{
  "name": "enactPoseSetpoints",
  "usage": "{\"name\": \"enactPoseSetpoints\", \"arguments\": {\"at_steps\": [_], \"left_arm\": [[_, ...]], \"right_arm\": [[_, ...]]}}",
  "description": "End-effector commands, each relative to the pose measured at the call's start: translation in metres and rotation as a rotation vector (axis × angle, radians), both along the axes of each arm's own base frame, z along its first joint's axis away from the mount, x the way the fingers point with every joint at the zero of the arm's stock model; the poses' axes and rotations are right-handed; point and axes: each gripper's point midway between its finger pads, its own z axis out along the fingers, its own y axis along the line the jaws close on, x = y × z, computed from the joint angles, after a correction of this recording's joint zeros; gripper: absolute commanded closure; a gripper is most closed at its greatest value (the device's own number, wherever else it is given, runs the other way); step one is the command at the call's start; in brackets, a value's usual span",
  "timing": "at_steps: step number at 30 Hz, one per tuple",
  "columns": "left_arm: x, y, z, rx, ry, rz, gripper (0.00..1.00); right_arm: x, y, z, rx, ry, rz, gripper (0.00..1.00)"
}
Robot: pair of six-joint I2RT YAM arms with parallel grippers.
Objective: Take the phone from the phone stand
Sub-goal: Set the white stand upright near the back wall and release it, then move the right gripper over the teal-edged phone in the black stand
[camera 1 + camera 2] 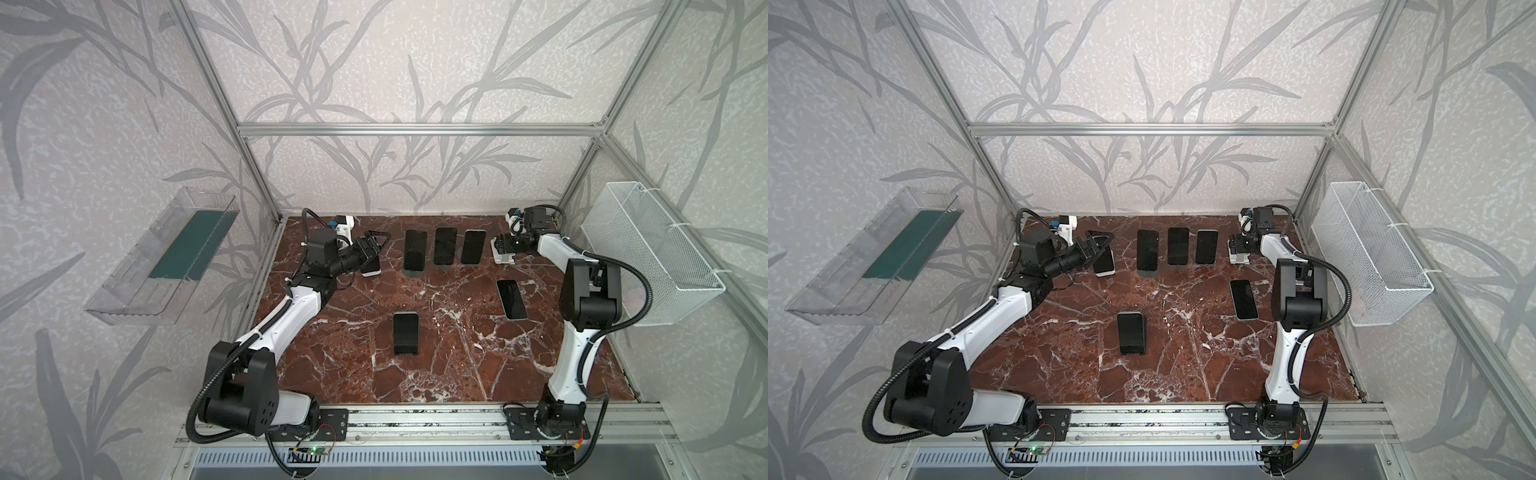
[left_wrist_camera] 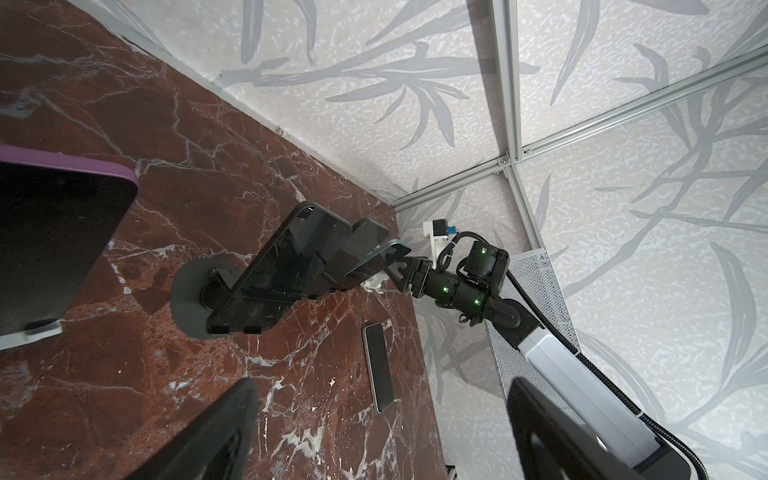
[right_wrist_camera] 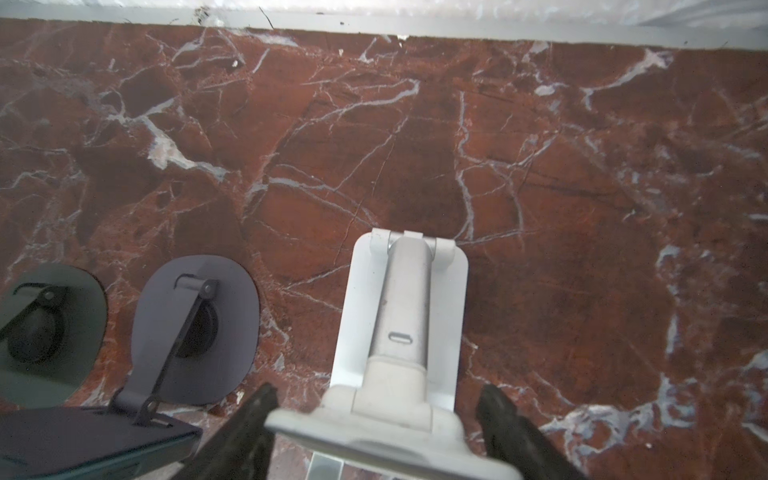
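Right gripper (image 3: 378, 390) spread astride the white phone stand (image 3: 401, 299) — left gripper (image 1: 376, 243) spread near a purple-edged phone (image 2: 58, 241)

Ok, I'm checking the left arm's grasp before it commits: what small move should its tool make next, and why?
Probably ease the left tool sideways so the top edge of the purple-cased phone sits between its jaws. The tool is open, the phone leans on its white stand, and the left wrist view shows it beside the visible finger.
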Motion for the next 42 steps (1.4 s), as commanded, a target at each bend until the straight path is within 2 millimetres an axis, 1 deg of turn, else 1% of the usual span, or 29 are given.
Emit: {"name": "enactPoseSetpoints", "arguments": {"at_steps": [1, 5, 7, 9, 11, 13, 14, 18, 21, 24, 28, 30, 32, 34, 36, 38, 40, 42], "left_arm": [[-0.001, -0.003, 0.003, -0.023, -0.015, -0.022, 0.06], [0.001, -0.003, -0.001, -0.021, -0.007, -0.021, 0.06], [0.001, -0.004, -0.002, -0.022, -0.004, -0.021, 0.06], [0.001, -0.003, -0.002, -0.018, -0.004, -0.019, 0.06], [0.002, -0.002, -0.004, -0.013, 0.003, -0.012, 0.06], [0.002, 0.000, -0.003, -0.013, 0.002, -0.003, 0.06], [0.002, 0.001, -0.004, -0.010, 0.005, 0.004, 0.06], [0.000, 0.008, 0.000, 0.010, -0.006, 0.044, 0.06], [-0.002, 0.018, -0.001, 0.067, -0.012, 0.094, 0.06], [-0.003, 0.029, -0.001, 0.123, -0.021, 0.147, 0.06], [0.000, 0.047, -0.010, 0.208, -0.013, 0.225, 0.06], [0.003, 0.055, -0.017, 0.220, 0.009, 0.257, 0.06], [0.005, 0.062, -0.018, 0.213, 0.022, 0.276, 0.06], [0.006, 0.065, -0.020, 0.213, 0.028, 0.285, 0.06], [0.007, 0.068, -0.025, 0.236, 0.033, 0.296, 0.06], [0.009, 0.070, -0.030, 0.240, 0.053, 0.298, 0.06], [0.011, 0.071, -0.029, 0.232, 0.059, 0.290, 0.06], [0.011, 0.073, -0.028, 0.239, 0.057, 0.295, 0.06]], "right_arm": [[-0.012, -0.006, 0.018, -0.003, 0.013, -0.089, 0.15], [-0.019, -0.019, 0.059, 0.002, -0.042, -0.210, 0.10], [-0.027, -0.022, 0.078, 0.013, -0.063, -0.258, 0.09], [-0.039, -0.023, 0.098, 0.041, -0.083, -0.304, 0.09], [-0.054, -0.015, 0.115, 0.086, -0.101, -0.319, 0.09], [-0.073, 0.002, 0.130, 0.117, -0.116, -0.310, 0.10], [-0.084, 0.015, 0.134, 0.112, -0.123, -0.291, 0.10], [-0.134, 0.054, 0.143, 0.034, -0.161, -0.286, 0.11], [-0.171, 0.078, 0.148, 0.017, -0.206, -0.280, 0.11], [-0.199, 0.094, 0.156, 0.023, -0.250, -0.242, 0.10], [-0.225, 0.106, 0.157, 0.072, -0.189, -0.185, 0.10], [-0.241, 0.116, 0.155, 0.074, -0.166, -0.176, 0.11], [-0.254, 0.128, 0.155, 0.080, -0.180, -0.177, 0.10], [-0.267, 0.145, 0.156, 0.120, -0.192, -0.161, 0.09], [-0.279, 0.167, 0.161, 0.190, -0.198, -0.141, 0.09], [-0.289, 0.188, 0.166, 0.211, -0.214, -0.112, 0.09], [-0.300, 0.209, 0.167, 0.223, -0.216, -0.086, 0.09], [-0.315, 0.239, 0.164, 0.234, -0.215, -0.032, 0.08]]}}
